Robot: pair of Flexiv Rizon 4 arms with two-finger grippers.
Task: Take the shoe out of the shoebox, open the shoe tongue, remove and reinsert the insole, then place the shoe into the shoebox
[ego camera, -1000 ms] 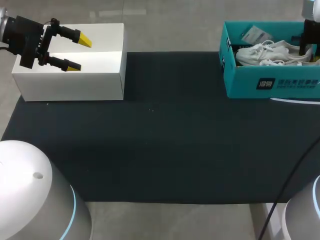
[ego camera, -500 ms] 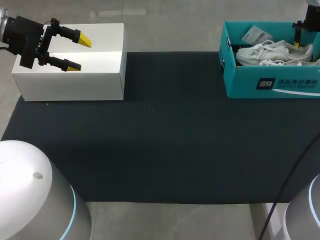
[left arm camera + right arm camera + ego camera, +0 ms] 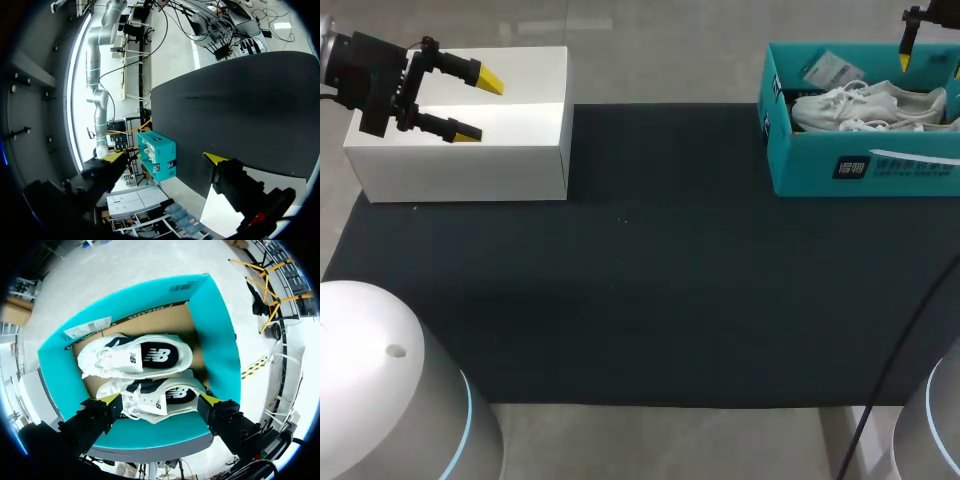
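Observation:
The teal shoebox [image 3: 820, 165] stands open at the table's far right. Two white shoes [image 3: 868, 105] lie side by side in it, one shoe [image 3: 135, 357] further in, the other shoe [image 3: 157, 396] nearer my fingers. My right gripper [image 3: 160, 400] hangs open above the box, its yellow tips spread wider than the nearer shoe and touching nothing. From overhead the right gripper [image 3: 930, 62] sits over the box's back right corner. My left gripper [image 3: 480, 105] is open and empty over the white box [image 3: 460, 160] at the far left.
A dark mat [image 3: 670, 280] covers the table between the two boxes. A paper tag [image 3: 87, 327] lies on the shoebox's inner wall beside the shoes. In the left wrist view the shoebox [image 3: 150, 145] shows far off beyond the open left gripper [image 3: 165, 157].
My right gripper has opened, let go of the shoe lying in the box, and risen clear of it. The left arm has not moved.

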